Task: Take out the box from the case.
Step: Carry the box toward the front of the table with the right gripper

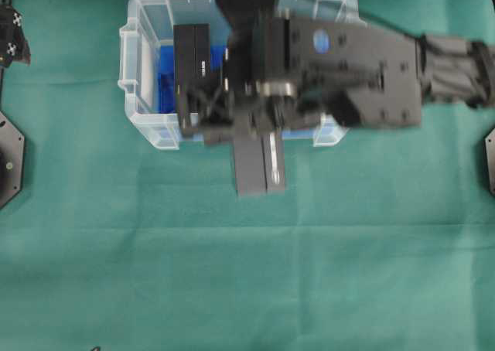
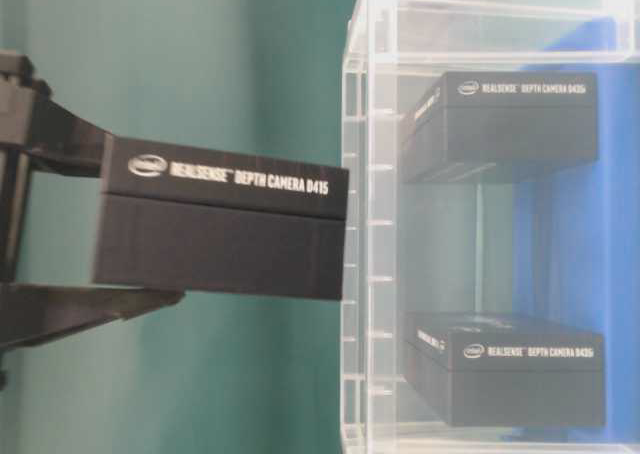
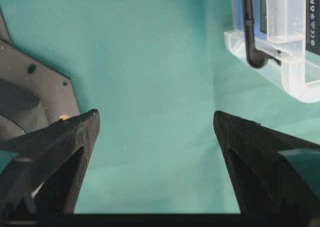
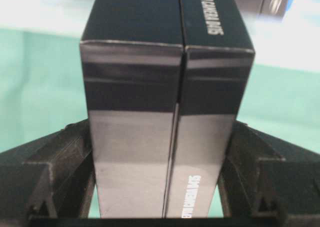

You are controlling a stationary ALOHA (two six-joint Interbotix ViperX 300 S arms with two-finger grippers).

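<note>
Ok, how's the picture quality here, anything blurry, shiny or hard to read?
Overhead view: the right arm and the box it holds are smeared by motion blur. Table-level view: lettering on that box is slightly smeared by motion, and boxes behind the case wall look hazy. Right wrist view: glare bands cross the box; background out of focus. Left wrist view: evenly lit, clear.

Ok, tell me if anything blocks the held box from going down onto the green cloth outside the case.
Nothing visible does. The right gripper holds the box already past the case's near wall, over bare green cloth. The open left gripper sits off to the side.
</note>
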